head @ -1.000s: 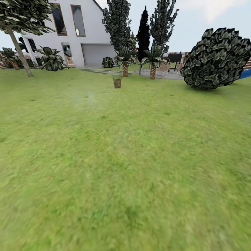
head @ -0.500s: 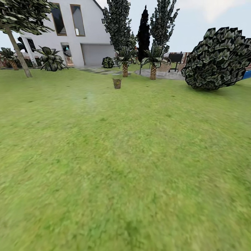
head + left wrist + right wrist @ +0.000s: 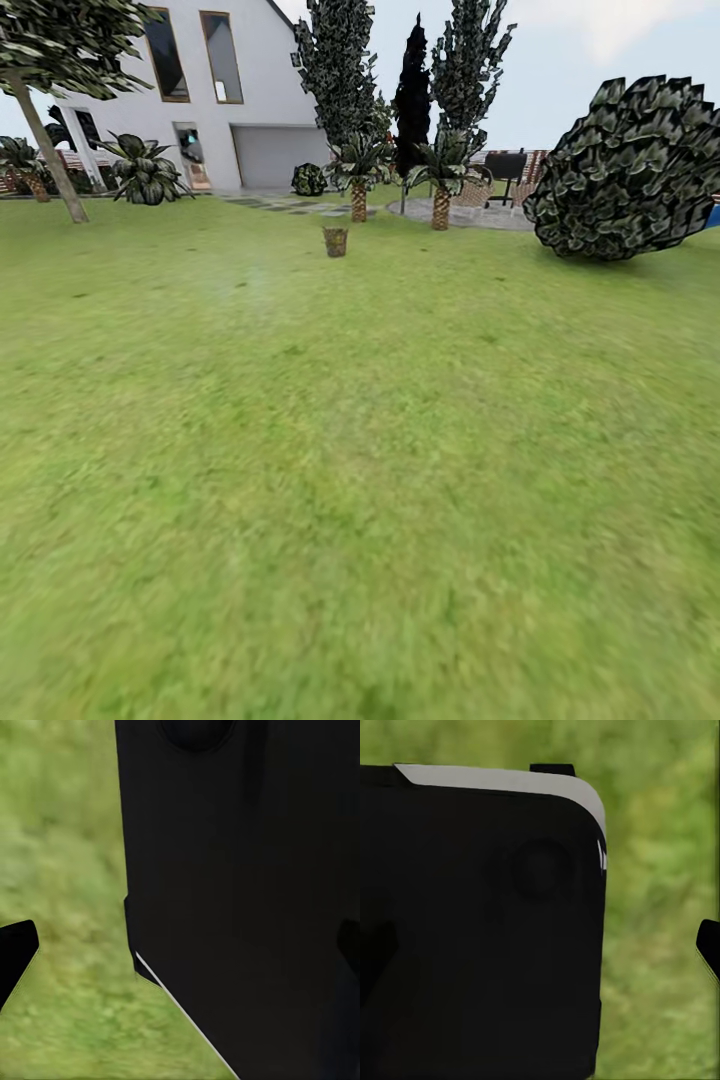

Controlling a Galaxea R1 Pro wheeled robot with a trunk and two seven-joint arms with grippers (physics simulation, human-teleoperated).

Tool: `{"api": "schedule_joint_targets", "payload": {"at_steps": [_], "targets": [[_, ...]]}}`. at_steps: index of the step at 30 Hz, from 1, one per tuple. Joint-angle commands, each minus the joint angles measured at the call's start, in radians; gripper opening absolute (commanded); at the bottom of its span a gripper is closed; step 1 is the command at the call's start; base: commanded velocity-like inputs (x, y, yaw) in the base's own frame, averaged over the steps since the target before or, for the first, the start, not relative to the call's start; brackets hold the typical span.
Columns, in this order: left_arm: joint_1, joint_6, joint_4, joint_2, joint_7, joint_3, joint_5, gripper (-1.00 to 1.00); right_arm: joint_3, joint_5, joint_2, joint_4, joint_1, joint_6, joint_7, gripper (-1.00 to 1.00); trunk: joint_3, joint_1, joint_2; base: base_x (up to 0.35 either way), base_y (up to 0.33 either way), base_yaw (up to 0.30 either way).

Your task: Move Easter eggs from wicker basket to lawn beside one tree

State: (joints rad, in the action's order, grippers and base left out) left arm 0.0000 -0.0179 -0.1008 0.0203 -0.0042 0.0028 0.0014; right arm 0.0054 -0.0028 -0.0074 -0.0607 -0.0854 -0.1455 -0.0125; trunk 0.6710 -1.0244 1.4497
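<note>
wicker basket (image 3: 335, 241) far off, lawn (image 3: 360, 480)

Brown wicker basket (image 3: 336, 240) upright on far lawn (image 3: 360, 480).

Both pincer fingertips (image 3: 15, 952) (image 3: 709, 945) flank a dark body panel.

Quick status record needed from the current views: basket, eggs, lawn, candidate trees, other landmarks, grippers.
wicker basket: upright on the lawn, far ahead, near centre of the head view
Easter eggs: too far to make out
thin leaning tree: far left
palms: behind the basket
large bush: right
white house: background
left gripper: one fingertip over grass, state unclear
right gripper: one fingertip over grass, state unclear
</note>
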Motion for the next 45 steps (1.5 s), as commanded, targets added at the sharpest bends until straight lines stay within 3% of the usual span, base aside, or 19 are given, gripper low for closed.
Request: {"api": "schedule_joint_targets", "payload": {"at_steps": [1, 45], "targets": [[0.000, -0.002, 0.000, 0.000, 0.000, 0.000, 0.000, 1.00, 0.001, 0.000, 0.000, 0.001, 0.000, -0.003, -0.001, 1.00, 0.001, -0.001, 0.000, 0.330, 0.000, 0.000], [0.000, -0.002, 0.000, 0.001, 0.000, -0.001, 0.000, 1.00, 0.001, 0.000, -0.009, 0.002, 0.000, -0.003, -0.001, 1.00, 0.001, -0.001, 0.000, 0.330, 0.000, 0.000]]}}
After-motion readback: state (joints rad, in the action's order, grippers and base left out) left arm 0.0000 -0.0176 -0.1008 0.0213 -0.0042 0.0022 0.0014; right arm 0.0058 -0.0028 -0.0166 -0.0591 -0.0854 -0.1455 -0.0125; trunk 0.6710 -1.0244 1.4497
